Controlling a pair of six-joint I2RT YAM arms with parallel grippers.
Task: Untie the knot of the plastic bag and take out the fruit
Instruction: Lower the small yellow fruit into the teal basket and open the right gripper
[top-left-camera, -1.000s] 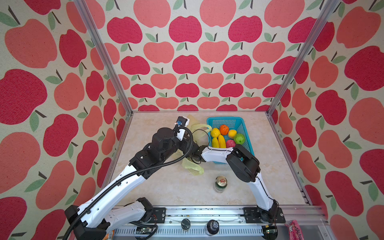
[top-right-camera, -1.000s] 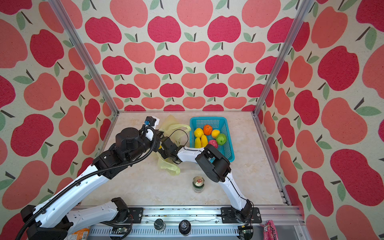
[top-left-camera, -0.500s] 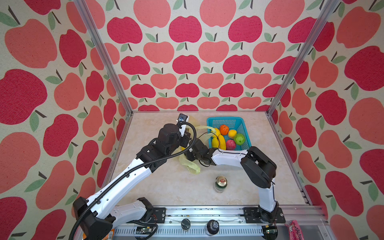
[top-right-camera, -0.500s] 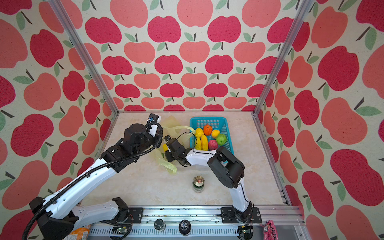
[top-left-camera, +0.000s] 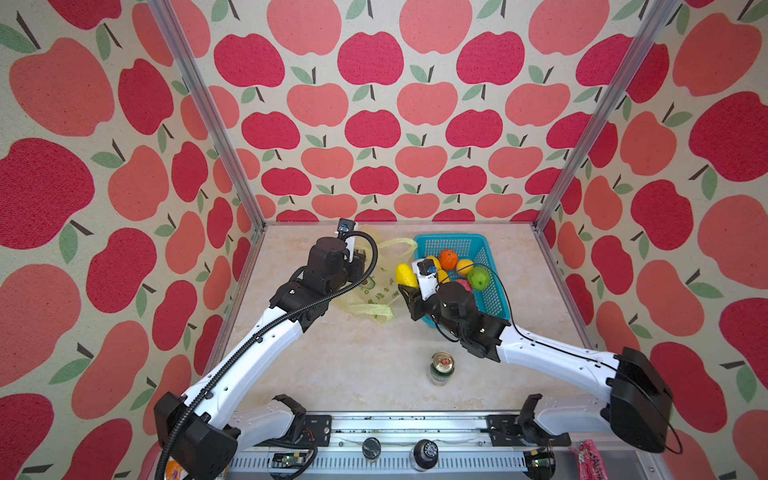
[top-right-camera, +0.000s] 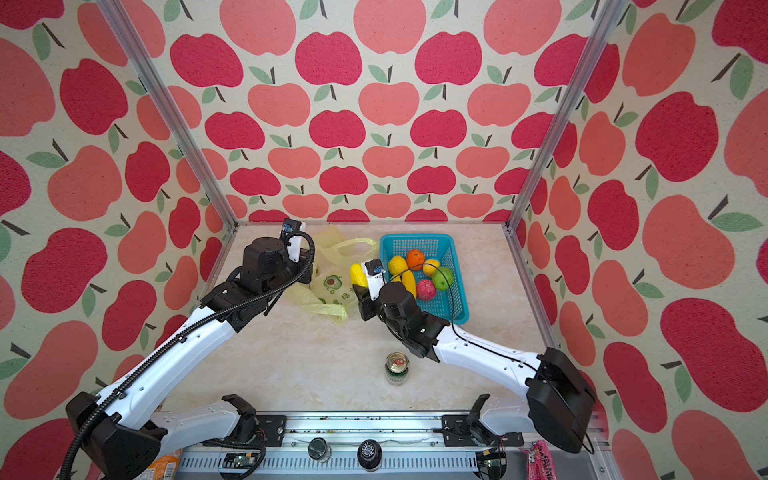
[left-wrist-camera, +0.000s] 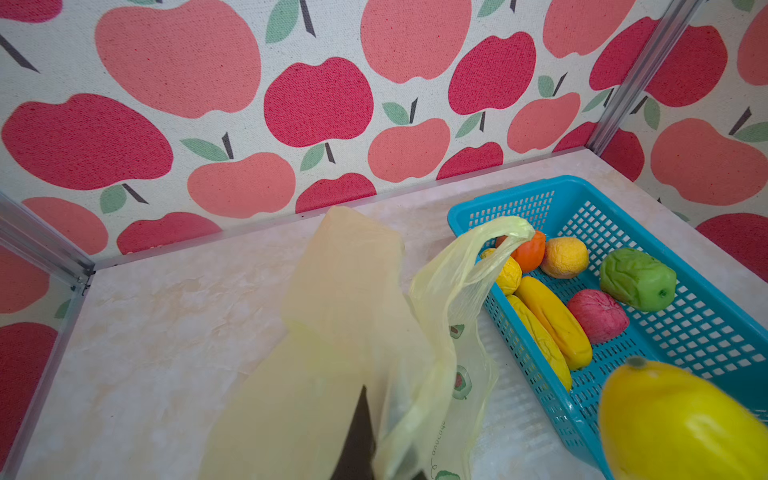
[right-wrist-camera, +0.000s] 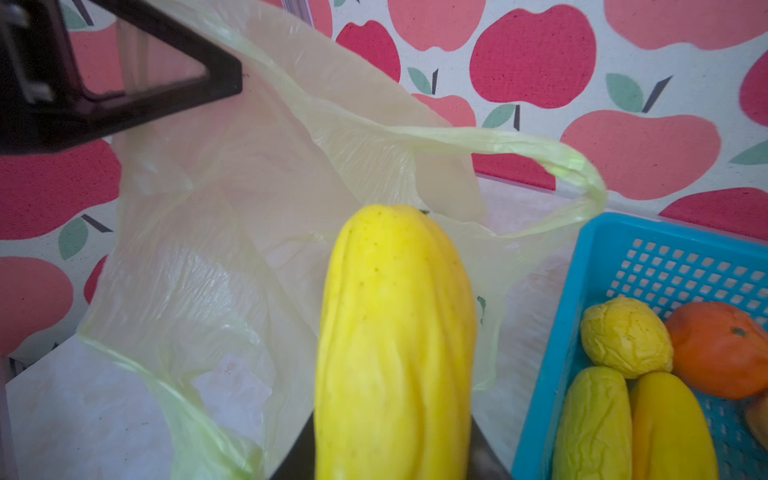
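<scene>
A green can stands upright at the near middle of the table, well clear of everything else. Beyond it, the right gripper is clamped on the lower end of a long yellow fruit. The fruit is off the table and points away, just left of the basket's near left rim, between bag and basket. Its tip also shows in the left wrist view. Left of it the bag sags open with its lower folds on the table, and no fruit shows through its film. The left gripper is pinched tight on the bag's upper film, which drapes over its dark finger and stands up from it. One handle arches as an open loop to the right, reaching the basket's far left corner. The basket sits at the far right. In it, two long yellow fruits lie side by side along the left wall, with a pink-red one just right of them and a green one further right. A lemon, an orange and a yellow-orange fruit sit in a row at the far end
</scene>
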